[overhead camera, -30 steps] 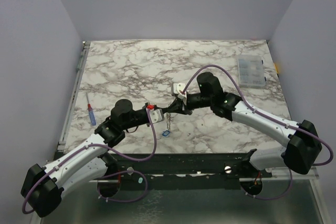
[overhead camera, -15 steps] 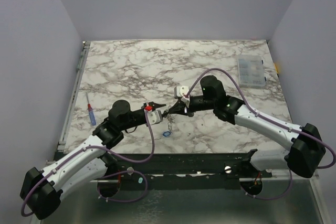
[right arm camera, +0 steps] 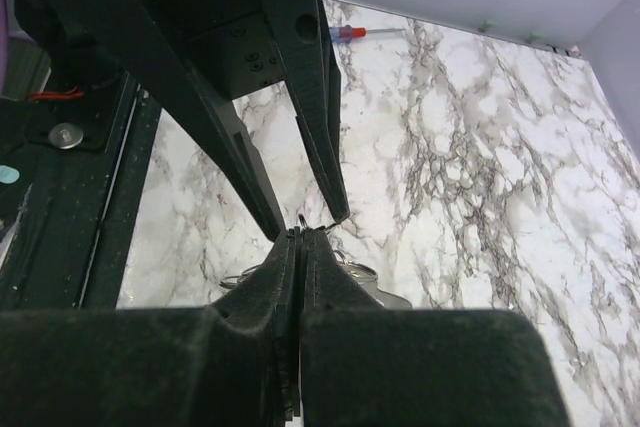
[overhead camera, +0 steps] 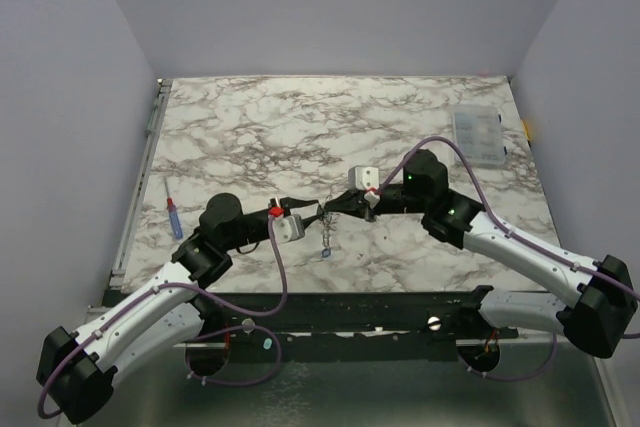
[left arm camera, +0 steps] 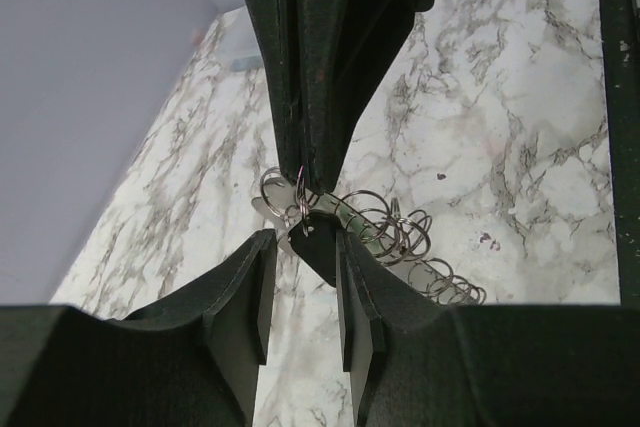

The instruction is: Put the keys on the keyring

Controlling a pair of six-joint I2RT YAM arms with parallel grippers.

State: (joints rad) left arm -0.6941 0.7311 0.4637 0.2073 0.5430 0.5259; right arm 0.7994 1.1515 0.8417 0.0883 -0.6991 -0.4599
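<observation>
1. Blue plastic comes first. One blue key (overhead camera: 327, 254) shows at 6 o'clock from the keyring (left arm camera: 298, 195), at the lower end of the chain (left arm camera: 400, 235). From above I cannot tell whether it hangs there or lies on the worktop (overhead camera: 260, 127).
2. I count no green key for certain. A pale flat shape behind the silvery loops may be a key blade, but it is too hidden to say.
3. There is one keyring with one chain. It is held up between my two sets of fingers near the front middle of the worktop, and the chain trails off below. Several thin loops overlap there, so I cannot count them.
4. My right fingers (left arm camera: 304, 172) are pressed together and pinch the ring's wire at their tips. My left fingers (overhead camera: 310, 217) are spread and grip nothing, with one tip just beside the ring.
5. My judgement is that the ring is presented but the threading is not shown as finished. Neither set of fingers holds a key. The green key is left to find and fit, and the blue one's attachment is unconfirmed.
6. Farther off there is one pen-like tool (overhead camera: 173, 217) at 9 o'clock and one clear box (overhead camera: 478, 135) at 2 o'clock, both well apart from the ring.
</observation>
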